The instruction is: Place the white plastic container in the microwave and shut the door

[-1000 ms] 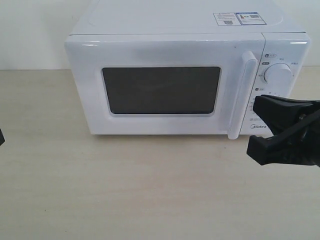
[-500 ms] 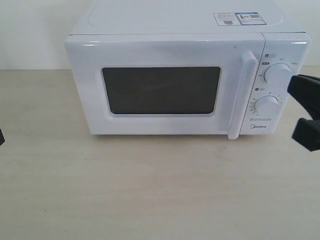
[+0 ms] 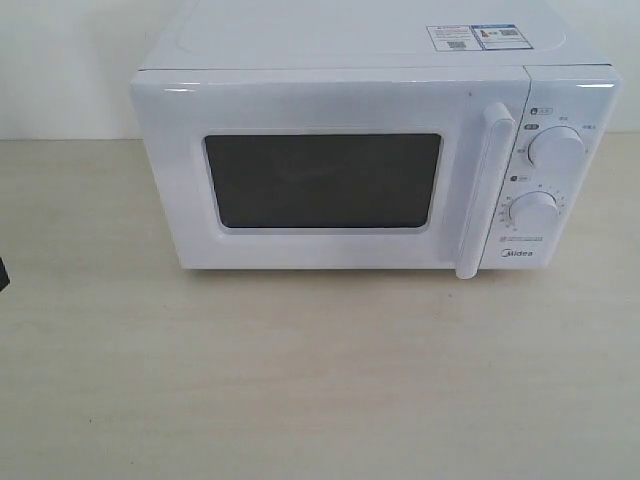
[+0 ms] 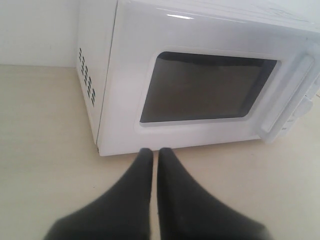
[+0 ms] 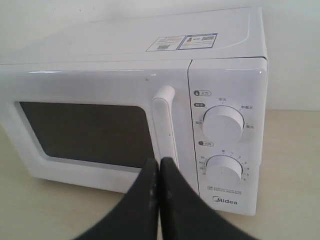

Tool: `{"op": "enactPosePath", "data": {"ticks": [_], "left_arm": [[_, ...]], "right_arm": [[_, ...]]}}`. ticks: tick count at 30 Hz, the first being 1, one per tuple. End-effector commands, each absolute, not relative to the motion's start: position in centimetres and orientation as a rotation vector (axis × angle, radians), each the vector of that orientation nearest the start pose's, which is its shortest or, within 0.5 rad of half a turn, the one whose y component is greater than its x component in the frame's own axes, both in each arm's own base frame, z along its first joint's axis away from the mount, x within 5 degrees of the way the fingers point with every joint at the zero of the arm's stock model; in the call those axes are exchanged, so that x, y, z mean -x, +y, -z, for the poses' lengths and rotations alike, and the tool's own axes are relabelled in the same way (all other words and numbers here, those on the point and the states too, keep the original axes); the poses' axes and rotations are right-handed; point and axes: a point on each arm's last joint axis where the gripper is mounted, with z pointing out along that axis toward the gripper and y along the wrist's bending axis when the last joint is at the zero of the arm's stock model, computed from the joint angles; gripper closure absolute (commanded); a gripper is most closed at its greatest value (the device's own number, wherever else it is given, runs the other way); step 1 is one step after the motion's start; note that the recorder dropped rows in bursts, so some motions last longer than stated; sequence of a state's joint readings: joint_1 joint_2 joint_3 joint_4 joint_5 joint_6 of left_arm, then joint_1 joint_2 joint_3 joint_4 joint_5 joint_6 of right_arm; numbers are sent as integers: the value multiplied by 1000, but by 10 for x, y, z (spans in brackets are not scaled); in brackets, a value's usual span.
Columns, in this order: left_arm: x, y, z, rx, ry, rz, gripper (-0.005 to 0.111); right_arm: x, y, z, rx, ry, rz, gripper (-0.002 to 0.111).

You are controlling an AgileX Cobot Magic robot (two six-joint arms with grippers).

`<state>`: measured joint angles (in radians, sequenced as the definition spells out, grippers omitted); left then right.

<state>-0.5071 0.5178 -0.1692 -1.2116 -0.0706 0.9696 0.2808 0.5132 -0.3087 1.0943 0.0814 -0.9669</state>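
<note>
Microwave [image 3: 370,100]: white, stands on the pale bench [image 3: 300,380] with its back toward the wall and its front facing the exterior view.
Door [image 3: 322,245]: shut flush with the front of the body.
Window [image 3: 322,180]: dark; what lies behind it cannot be made out.
Handle [image 3: 485,190]: long white bar, upright, along the door's right edge, just beside the control panel.
Dials: 2 round white ones on the right panel, the upper [image 3: 556,150] directly above the lower [image 3: 535,213].
Stickers [image 3: 475,37]: on the top of the body, toward its right rear.
Vent holes [image 4: 86,75]: on the left side wall.
White plastic container: cannot tell where it is from these views.
Left fingers [image 4: 140,180]: dark, pressed together, holding nothing, aimed at the door's lower left corner, apart from it.
Right fingers [image 5: 172,200]: dark, pressed together, holding nothing, aimed at the lower end of the handle beside the lower dial; contact cannot be told.
</note>
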Motion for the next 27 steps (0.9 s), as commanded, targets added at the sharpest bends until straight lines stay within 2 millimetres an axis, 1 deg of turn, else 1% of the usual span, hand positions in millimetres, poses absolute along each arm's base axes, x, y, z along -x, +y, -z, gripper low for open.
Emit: {"op": "enactPosePath", "data": {"ticks": [1,7,9,13,16,23,27], "left_arm": [[-99,-48,-232,-186,1816,471,102],[-99,-48,-232,-186,1816,471,102],[-99,-48,-232,-186,1816,471,102],[-99,-48,-232,-186,1816,471,102],[-99,-48,-232,-188,1817,473,102],[-99,-48,-232,-188,1817,473,102],[-99,-48,-232,-188,1817,473,102]], "right_arm": [[-107,39,-273,220,1733,-356,109],[-104,39,-271,261,1752,-336,109],[-101,38,-269,234,1777,-347,109],[-94,30,-269,180,1797,-306,109],[-88,26,-271,177,1775,-272,109],[-77,22,-276,186,1707,-257,109],[-74,22,-266,185,1703,-258,109]]}}
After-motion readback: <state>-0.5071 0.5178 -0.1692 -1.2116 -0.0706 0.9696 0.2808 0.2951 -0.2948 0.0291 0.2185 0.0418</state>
